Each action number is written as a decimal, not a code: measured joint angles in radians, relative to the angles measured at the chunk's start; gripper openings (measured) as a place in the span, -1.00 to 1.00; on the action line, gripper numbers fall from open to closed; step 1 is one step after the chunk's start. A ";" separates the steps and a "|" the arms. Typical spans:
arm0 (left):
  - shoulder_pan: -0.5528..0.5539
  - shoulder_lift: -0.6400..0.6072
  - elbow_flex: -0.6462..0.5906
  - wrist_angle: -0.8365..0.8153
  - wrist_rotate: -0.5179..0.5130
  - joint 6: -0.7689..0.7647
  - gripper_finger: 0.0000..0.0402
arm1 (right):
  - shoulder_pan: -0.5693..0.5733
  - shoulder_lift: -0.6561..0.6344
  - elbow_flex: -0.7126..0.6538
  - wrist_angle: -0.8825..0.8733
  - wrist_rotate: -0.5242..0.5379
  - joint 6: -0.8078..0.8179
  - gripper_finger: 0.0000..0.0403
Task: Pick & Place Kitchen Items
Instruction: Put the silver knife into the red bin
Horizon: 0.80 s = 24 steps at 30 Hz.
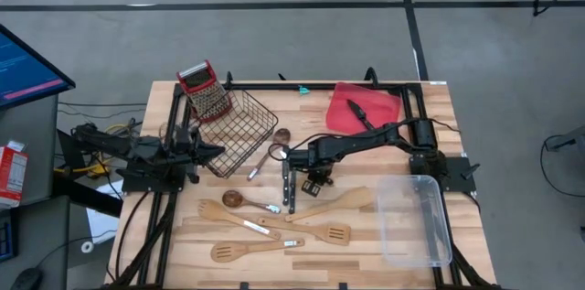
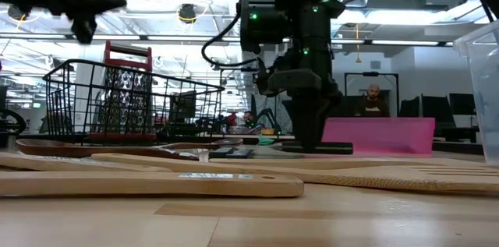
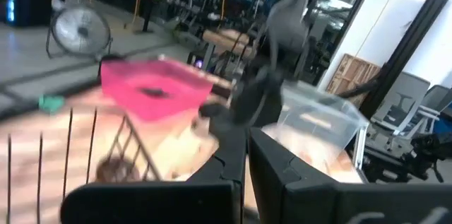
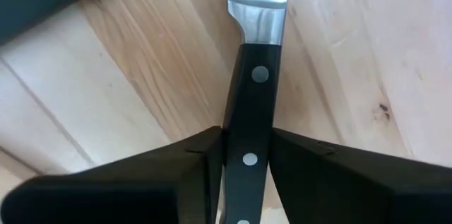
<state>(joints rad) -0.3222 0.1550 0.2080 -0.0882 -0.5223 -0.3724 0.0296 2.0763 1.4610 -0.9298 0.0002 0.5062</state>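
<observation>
A black-handled knife (image 4: 248,125) lies on the bench, pinched by the right hand (image 4: 244,171); lifting comes next.

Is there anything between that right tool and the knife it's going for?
Nothing visible. The right tool has its two fingers pressed on either side of the knife handle, which lies on the wooden table.

Overhead straight down, table-level sideways, two wrist close-ups; shared wooden table (image 1: 366,244).
</observation>
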 joint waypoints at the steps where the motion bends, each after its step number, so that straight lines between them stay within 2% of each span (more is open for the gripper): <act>1: 0.000 -0.015 -0.028 -0.002 0.001 -0.026 -0.99 | 0.000 -0.001 0.001 -0.001 0.000 0.000 -0.53; 6: 0.000 -0.098 -0.145 0.027 0.003 -0.134 -0.99 | 0.000 0.000 0.001 -0.032 0.000 -0.003 -0.54; 11: 0.000 -0.154 -0.171 0.084 0.003 -0.072 -0.99 | 0.003 0.000 0.001 -0.037 -0.001 -0.014 -0.54; 24: 0.000 -0.080 -0.171 0.075 -0.030 -0.021 -0.99 | -0.043 -0.117 0.003 -0.066 0.000 -0.010 -0.54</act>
<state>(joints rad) -0.3222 0.0755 0.0368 -0.0131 -0.5522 -0.3935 -0.0138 1.9596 1.4635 -0.9955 0.0006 0.4957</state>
